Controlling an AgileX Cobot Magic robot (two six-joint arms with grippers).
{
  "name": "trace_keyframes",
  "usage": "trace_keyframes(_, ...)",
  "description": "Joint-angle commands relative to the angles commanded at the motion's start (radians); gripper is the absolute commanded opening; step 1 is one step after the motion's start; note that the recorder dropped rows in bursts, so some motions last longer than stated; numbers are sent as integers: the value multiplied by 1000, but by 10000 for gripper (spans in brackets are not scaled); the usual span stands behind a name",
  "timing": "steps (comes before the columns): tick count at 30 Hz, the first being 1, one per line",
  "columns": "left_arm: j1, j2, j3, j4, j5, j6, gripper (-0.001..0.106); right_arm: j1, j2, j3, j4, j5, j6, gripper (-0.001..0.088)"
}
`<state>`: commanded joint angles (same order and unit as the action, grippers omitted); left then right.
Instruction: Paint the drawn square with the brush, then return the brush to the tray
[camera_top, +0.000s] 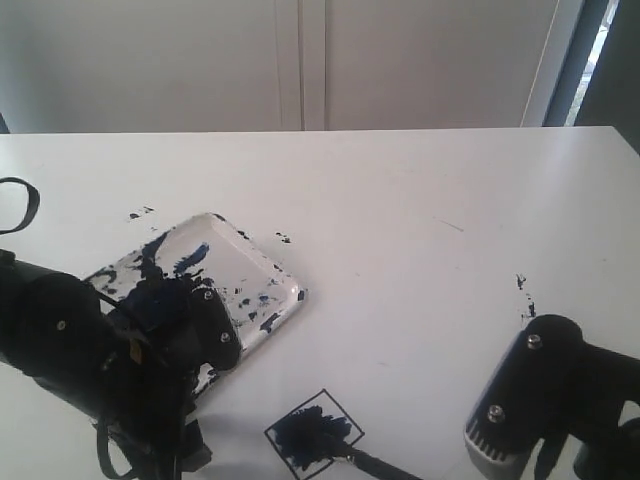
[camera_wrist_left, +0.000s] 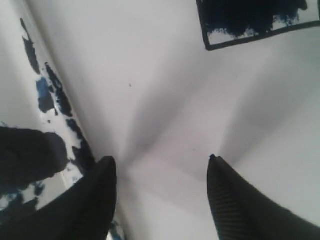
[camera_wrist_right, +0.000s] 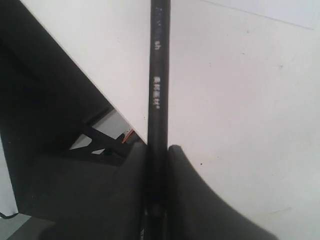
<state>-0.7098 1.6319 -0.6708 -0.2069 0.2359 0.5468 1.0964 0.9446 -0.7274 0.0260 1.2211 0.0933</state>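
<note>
Right gripper (camera_wrist_right: 157, 152), right wrist view: both fingers (camera_wrist_right: 187, 170) clamped on the black handle of the brush (camera_wrist_right: 159, 75). Handle runs straight out from between them over the white table (camera_wrist_right: 240, 100). Bristles out of frame.

Left wrist view: left gripper (camera_wrist_left: 160, 165) has fingers apart, nothing between them, bare table beneath. Edge of the tray (camera_wrist_left: 47, 95), smeared blue-black, lies beside one finger. A corner of the drawn square (camera_wrist_left: 250, 25), mostly filled dark blue, sits ahead of the fingertips.

Exterior view: drawn square at the table's near edge, about centre, blotched dark blue inside its outline. Brush tip rests on the square's near-right part, handle leading off toward the right arm (camera_top: 540, 400). Tray lies left of the square, apart from it. Left arm (camera_top: 110, 350) covers the tray's near end.
</note>
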Motion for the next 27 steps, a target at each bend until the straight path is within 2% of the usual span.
trace_keyframes(10,0,2,0,5,5,5,586,0,0,-18,0,0,0,0)
trace_keyframes(18,0,2,0,161,26,7,586,0,0,-18,0,0,0,0)
trace_keyframes(27,0,2,0,219,20,42,586,0,2,-18,-34,0,3,0)
